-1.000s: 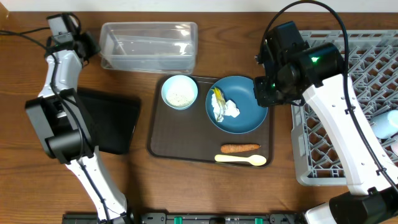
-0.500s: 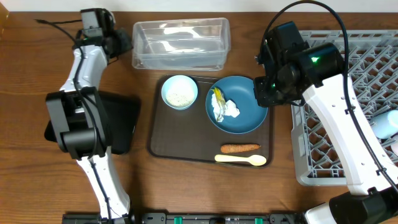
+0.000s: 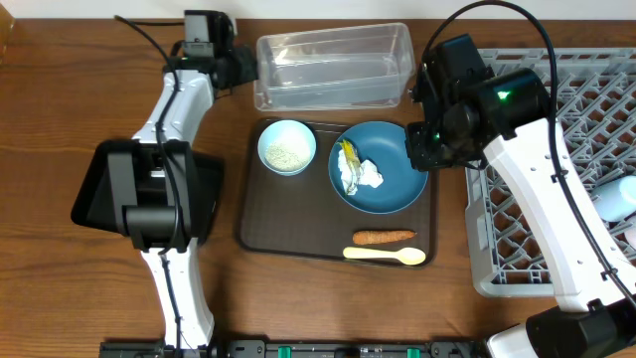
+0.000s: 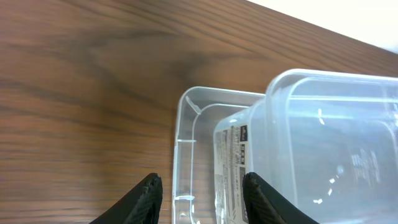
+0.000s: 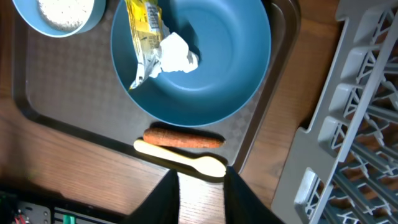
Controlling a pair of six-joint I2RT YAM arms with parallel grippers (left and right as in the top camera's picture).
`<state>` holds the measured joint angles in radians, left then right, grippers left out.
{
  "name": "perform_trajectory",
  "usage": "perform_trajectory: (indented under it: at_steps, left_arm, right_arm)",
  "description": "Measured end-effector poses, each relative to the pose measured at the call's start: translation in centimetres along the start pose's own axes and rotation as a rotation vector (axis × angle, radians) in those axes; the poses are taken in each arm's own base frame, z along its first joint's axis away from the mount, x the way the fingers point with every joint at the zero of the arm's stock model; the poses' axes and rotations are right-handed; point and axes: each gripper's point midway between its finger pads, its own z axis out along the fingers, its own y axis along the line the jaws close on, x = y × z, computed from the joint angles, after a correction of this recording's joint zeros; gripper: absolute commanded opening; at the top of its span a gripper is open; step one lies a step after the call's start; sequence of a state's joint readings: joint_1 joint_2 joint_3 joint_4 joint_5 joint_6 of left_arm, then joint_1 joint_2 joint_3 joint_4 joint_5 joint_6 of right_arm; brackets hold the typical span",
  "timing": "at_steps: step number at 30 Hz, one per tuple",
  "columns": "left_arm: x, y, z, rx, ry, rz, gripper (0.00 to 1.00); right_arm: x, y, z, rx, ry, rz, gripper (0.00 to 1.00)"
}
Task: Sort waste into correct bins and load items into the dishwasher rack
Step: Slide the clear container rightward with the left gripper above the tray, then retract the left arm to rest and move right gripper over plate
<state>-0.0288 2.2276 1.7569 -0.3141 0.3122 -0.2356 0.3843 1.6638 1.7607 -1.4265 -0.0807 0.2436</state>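
My left gripper [image 3: 245, 68] [image 4: 202, 196] is part open at the left end wall of the clear plastic tub [image 3: 333, 68] [image 4: 323, 143] at the table's back. On the brown serving tray [image 3: 260, 227] the dark blue plate [image 3: 393, 184] [image 5: 224, 68] carries crumpled white paper [image 3: 369, 176] [image 5: 178, 53] and a yellow-green wrapper [image 3: 347, 156] [image 5: 142, 28]. A pale blue bowl [image 3: 287, 147] holds rice. The carrot piece [image 3: 384, 237] [image 5: 183, 138] and cream spoon [image 3: 386, 256] [image 5: 186, 162] lie in front of the plate. My right gripper [image 5: 202, 199] hovers open over the tray's right corner, holding nothing.
The grey dishwasher rack [image 3: 596, 109] [image 5: 348, 124] fills the right side, with a pale cup [image 3: 618, 199] at its right edge. The shallow black tray [image 3: 204, 194] lies on the left, partly under my left arm's base.
My left arm has swung right along the back of the table, pushing the clear tub ahead of it to a spot behind the tray. The right arm has stayed in place.
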Motion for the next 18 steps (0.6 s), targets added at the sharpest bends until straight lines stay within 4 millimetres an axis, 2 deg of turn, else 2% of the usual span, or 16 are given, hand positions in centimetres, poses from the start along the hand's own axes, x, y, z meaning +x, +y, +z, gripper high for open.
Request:
perform_trajectory:
  at_steps: [3, 7, 9, 11, 12, 13, 16, 18]
  left_arm:
    - [0.4, -1.2, 0.2, 0.027, 0.012, 0.013, 0.45]
    - [0.6, -1.3, 0.2, 0.033, 0.019, 0.013, 0.45]
    - [0.8, -0.7, -0.2, 0.018, 0.035, -0.001, 0.45]
    - [1.2, 0.4, -1.3, -0.019, 0.064, -0.022, 0.46]
    - [1.2, 1.1, -2.3, -0.045, 0.074, -0.034, 0.46]
    - [1.3, 1.9, -3.4, -0.072, 0.089, -0.050, 0.46]
    - [1.7, 4.0, -8.5, -0.148, 0.139, -0.107, 0.53]
    - [2.3, 5.1, -12.6, -0.191, 0.174, -0.154, 0.58]
  right_arm:
    - [-0.8, 0.2, 0.0, -0.009, -0.033, 0.019, 0.35]
    - [-3.0, 0.6, -0.2, -0.032, -0.123, 0.029, 0.34]
    - [-4.3, 0.7, -0.4, -0.043, -0.170, 0.037, 0.29]
    - [-5.8, 0.5, -0.7, -0.055, -0.229, 0.047, 0.10]
    - [-6.6, 0.3, -0.9, -0.058, -0.262, 0.057, 0.03]
    - [-7.6, -0.1, -1.2, -0.061, -0.297, 0.072, 0.01]
    - [-10.5, -0.6, -1.5, -0.072, -0.396, 0.071, 0.01]
    - [-12.8, -0.8, -1.2, -0.075, -0.463, 0.040, 0.01]
